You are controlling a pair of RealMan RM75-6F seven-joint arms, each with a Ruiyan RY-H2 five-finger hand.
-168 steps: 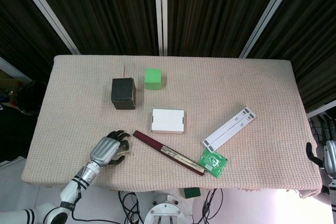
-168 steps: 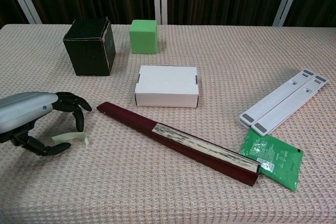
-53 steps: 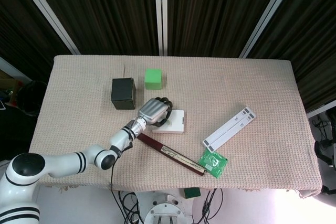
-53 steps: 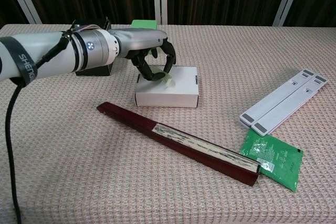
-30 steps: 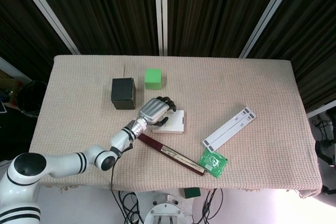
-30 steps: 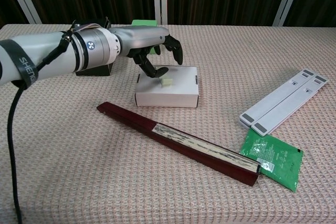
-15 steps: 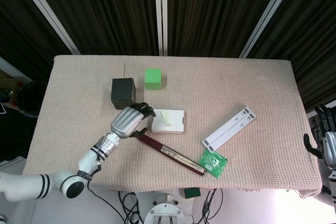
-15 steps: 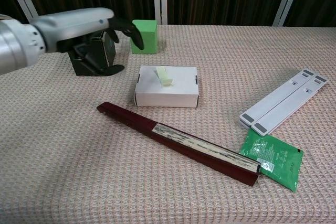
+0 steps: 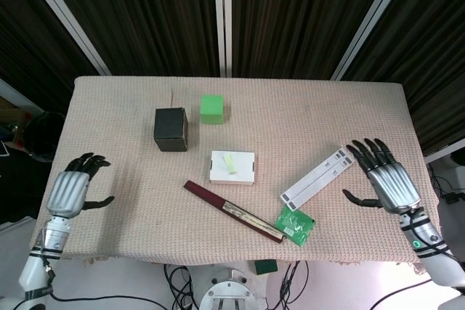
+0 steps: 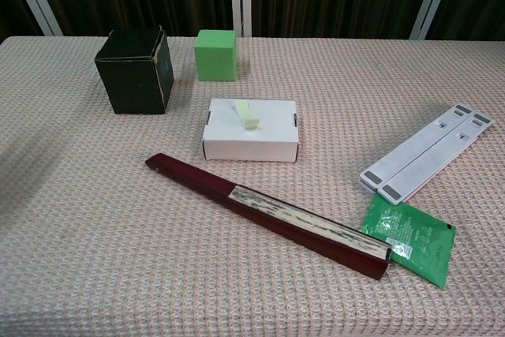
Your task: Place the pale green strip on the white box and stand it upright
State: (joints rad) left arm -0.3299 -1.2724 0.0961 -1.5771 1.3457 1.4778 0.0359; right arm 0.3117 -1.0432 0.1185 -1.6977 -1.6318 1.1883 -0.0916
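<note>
The pale green strip (image 9: 229, 163) (image 10: 246, 114) lies flat on top of the white box (image 9: 244, 173) (image 10: 268, 128) near the table's middle. Nothing touches it. My left hand (image 9: 73, 189) hovers at the table's left front edge, fingers spread and empty. My right hand (image 9: 385, 178) hovers at the right front edge, fingers spread and empty too. Both hands are far from the box and show only in the head view.
A black box (image 9: 171, 129) (image 10: 136, 71) and a green cube (image 9: 212, 108) (image 10: 216, 54) stand behind the white box. A dark red folded fan (image 9: 232, 210) (image 10: 268, 213) lies in front of it. A white folding stand (image 9: 317, 176) (image 10: 428, 151) and a green packet (image 9: 294, 225) (image 10: 408, 237) lie to the right.
My left hand let go of the strip on the white box and drew back to the left front edge. My right hand came into view at the right.
</note>
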